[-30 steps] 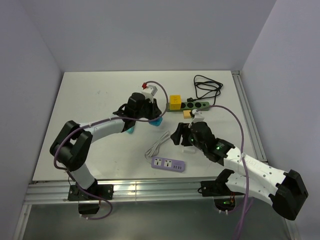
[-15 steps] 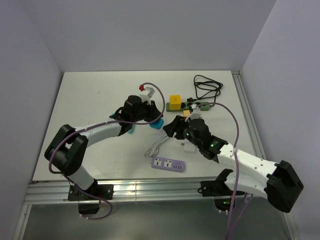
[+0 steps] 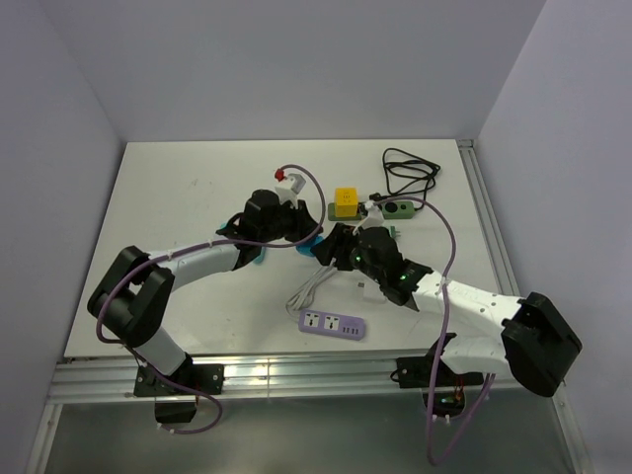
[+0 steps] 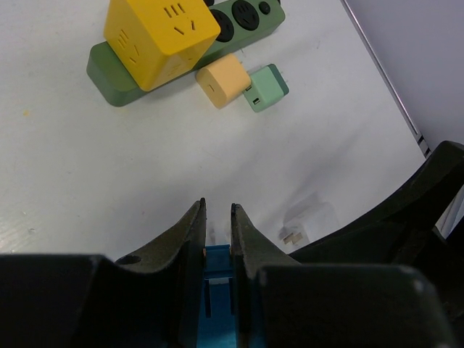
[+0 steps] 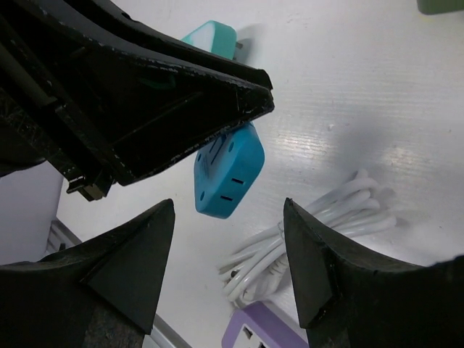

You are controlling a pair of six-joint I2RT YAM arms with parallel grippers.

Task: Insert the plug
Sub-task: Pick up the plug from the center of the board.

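The left tool is pinching the blue plug. In the left wrist view the plug sits at bottom centre of the frame, clamped between the two dark fingers. Its long axis runs up and down the frame along them, and its upper end stops short of the fingertips. In the right wrist view the same plug hangs at the centre of the frame under the black fingers of the left tool, above the white worktop. There its long axis tilts from upper right to lower left, and a slotted face is turned toward the camera. The right tool is spread wide with nothing in it, one finger at lower left and one at lower right of the frame. The plug shows in the gap between them, touched by neither. From above, both tools meet mid-worktop, just below and left of the green power strip and the yellow cube on it. A coiled white cable lies below the plug, and a purple power strip lies nearer the bottom edge
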